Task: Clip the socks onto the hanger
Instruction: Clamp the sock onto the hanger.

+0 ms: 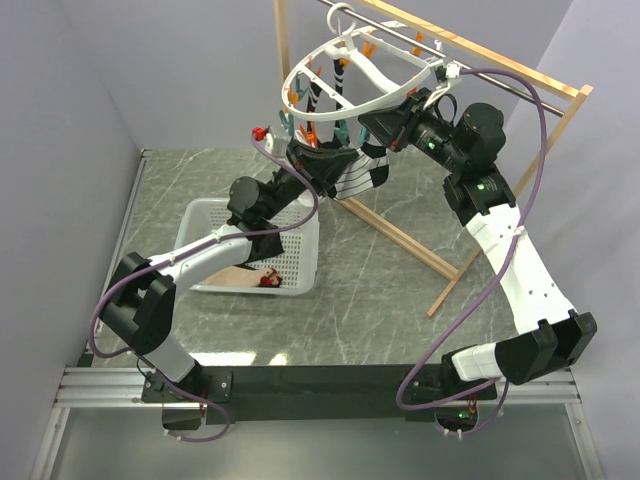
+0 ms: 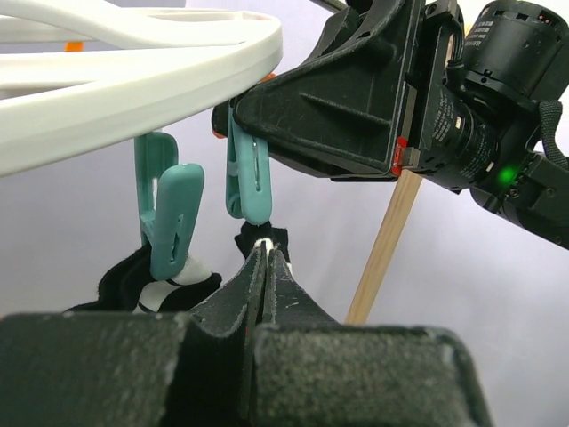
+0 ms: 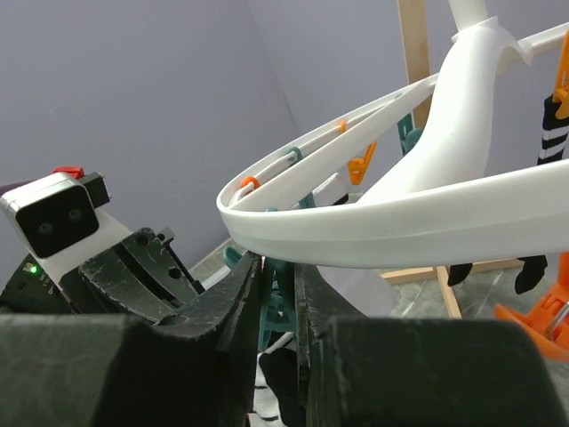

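The white ring hanger [image 1: 296,75] hangs by its hook from the metal rod. My left gripper [image 1: 318,158] is raised under its near rim, shut on a black-and-white sock [image 1: 357,178] whose edge pokes out at the fingertips [image 2: 263,238]. My right gripper [image 1: 372,122] is shut on a teal clip [image 3: 284,289] under the rim [image 3: 382,222]. In the left wrist view this clip [image 2: 247,182] hangs just above the sock edge. Beside it, another teal clip [image 2: 174,221] holds a black-and-white sock [image 2: 164,286]. A striped sock [image 3: 553,129] hangs at the far side.
A white perforated basket [image 1: 205,212] stands on the table at the left with a pinkish item [image 1: 238,276] and a small red thing [image 1: 268,280] inside. The wooden frame [image 1: 400,236] crosses the table's middle and right. Orange clips [image 3: 360,167] dangle around the ring.
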Robot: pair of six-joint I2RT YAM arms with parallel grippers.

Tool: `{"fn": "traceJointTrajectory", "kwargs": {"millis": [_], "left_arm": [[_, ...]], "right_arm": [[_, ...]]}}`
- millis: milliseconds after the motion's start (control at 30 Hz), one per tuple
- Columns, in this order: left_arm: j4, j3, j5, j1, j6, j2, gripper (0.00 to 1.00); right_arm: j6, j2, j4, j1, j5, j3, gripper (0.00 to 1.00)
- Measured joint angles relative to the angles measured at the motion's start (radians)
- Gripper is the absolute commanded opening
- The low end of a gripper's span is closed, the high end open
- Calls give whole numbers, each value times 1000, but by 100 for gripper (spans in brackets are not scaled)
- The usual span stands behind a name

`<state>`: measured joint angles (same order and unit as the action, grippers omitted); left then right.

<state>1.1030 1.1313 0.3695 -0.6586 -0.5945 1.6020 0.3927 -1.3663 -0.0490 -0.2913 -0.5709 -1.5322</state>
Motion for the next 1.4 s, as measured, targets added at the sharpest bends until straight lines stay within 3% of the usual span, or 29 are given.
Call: {"fn": "traceJointTrajectory", "kwargs": {"millis": [1133, 1333, 1400], "left_arm": [[55, 63, 7, 34, -19, 40, 1], [67, 63, 8, 44, -36, 40, 1], [69, 63, 8, 47, -42, 40, 1]], "right_arm": [[52, 0, -69, 24, -126, 7, 0], [47, -10, -69, 29, -154, 6, 5], [40, -16, -68, 29, -162, 6, 12]]}}
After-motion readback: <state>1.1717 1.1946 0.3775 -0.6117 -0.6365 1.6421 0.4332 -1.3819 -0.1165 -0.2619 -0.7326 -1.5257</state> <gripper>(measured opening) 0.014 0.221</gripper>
